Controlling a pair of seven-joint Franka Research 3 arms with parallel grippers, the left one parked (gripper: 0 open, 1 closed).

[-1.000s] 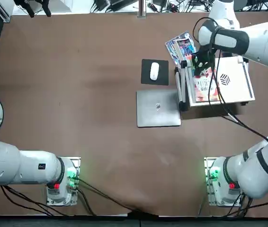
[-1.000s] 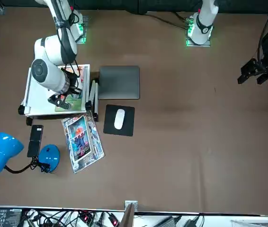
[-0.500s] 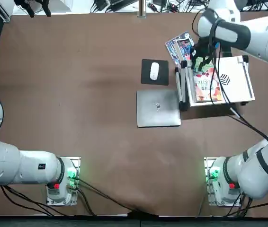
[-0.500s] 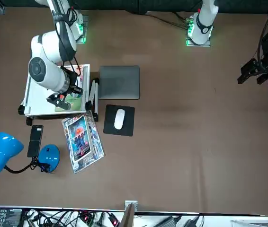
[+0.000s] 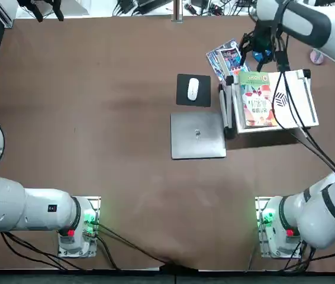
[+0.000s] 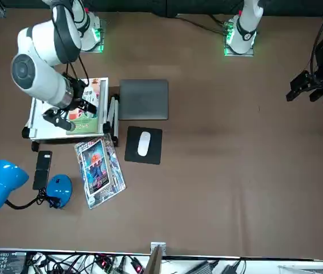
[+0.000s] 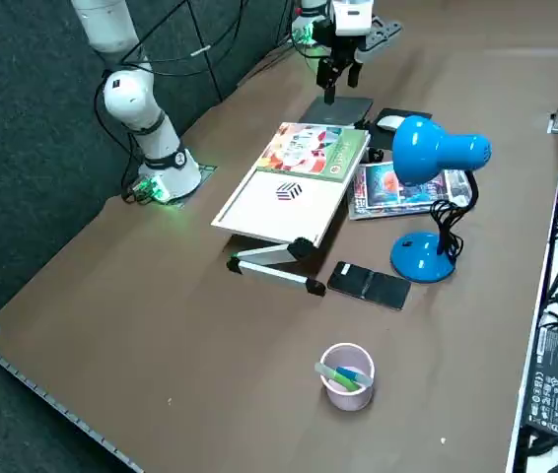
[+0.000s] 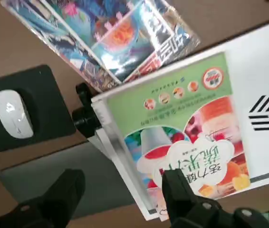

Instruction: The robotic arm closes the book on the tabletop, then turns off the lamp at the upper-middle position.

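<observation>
The right gripper (image 8: pixel 122 192) hangs in the air over the far side of a workstation, its fingers spread wide with nothing between them. Below, a book (image 5: pixel 259 106) with a green, fruit-illustrated cover lies shut, cover up, on a raised white stand (image 7: pixel 269 202) with black corner caps. The cover's green end lies nearest a glossy magazine (image 6: pixel 100 174), which rests flat on the brown surface (image 5: pixel 120 148) just beside the stand.

A bright-blue lamp (image 7: pixel 422 258) stands beyond the stand from the arm's base, its round base on the surface and its bendable black neck carrying a blue head; whether it is lit cannot be told. A black phone (image 7: pixel 369 285) lies near the lamp's base, between it and the stand's legs. Near the lamp, a pale pinkish cup (image 7: pixel 347 377) holds green and blue pens (image 7: pixel 338 377).

To the robot's left of the stand, a closed grey laptop (image 5: pixel 197 135) rests flat beside a black pad (image 5: pixel 193 90), on which sits a white mouse (image 5: pixel 193 89). Above it all curves the white right arm (image 6: pixel 41 63), black cables looping along its length.
</observation>
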